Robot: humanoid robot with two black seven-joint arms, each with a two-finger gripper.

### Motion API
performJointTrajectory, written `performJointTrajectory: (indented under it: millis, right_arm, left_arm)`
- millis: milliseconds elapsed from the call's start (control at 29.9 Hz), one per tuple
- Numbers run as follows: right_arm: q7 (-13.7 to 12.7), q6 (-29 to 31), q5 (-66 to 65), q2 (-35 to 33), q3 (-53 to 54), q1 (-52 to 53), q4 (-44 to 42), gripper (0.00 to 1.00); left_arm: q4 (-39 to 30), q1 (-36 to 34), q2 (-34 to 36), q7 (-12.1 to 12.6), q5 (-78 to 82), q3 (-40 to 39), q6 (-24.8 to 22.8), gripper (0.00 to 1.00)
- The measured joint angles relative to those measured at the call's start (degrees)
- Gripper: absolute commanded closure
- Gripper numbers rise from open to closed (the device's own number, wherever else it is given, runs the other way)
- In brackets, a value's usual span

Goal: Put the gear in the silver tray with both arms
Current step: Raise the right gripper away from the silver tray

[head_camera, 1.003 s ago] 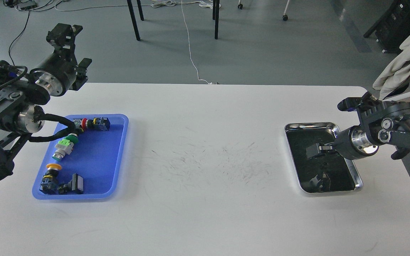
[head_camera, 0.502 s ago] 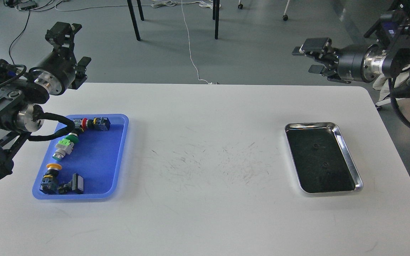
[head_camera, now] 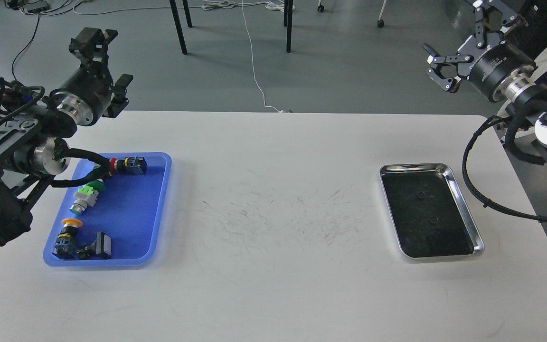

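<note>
The silver tray (head_camera: 464,209) lies on the right side of the white table, its dark bottom bare. Several push-button switch parts lie in a blue plastic tray (head_camera: 159,199) on the left: a red-and-black one (head_camera: 128,164), a green-and-white one (head_camera: 86,195), a yellow-topped one (head_camera: 67,232) and a black one (head_camera: 99,246). My left gripper (head_camera: 107,61) is open and empty, raised beyond the blue tray's far left corner. My right gripper (head_camera: 454,35) is open and empty, high beyond the table's back right corner, well away from the silver tray.
The white table (head_camera: 273,228) has scuff marks in its middle. Black chair legs (head_camera: 178,28) and a white cable (head_camera: 254,71) are on the floor behind the table. My right arm's black cable (head_camera: 473,190) hangs beside the silver tray.
My right gripper rose out of the silver tray to high beyond the table's back right corner, and now stands open. My left gripper shifted slightly to the right.
</note>
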Motion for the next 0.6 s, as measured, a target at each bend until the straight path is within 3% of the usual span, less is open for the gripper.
performJointTrajectory:
  millis: [267,602]
  right_arm:
    - [-0.19,1.23,-0.02,6.39,9.11,-8.83,-0.08,0.01]
    - [0.07,1.42,-0.04,6.60,9.24,-11.99,0.39,0.01]
  left_arm:
    - [7.23,0.98,-9.15,-0.92,-0.49,-6.34,-0.12,0.02]
    - [9.33,2.95,-10.51,-3.96,-7.43,-7.78,-0.48,0.02]
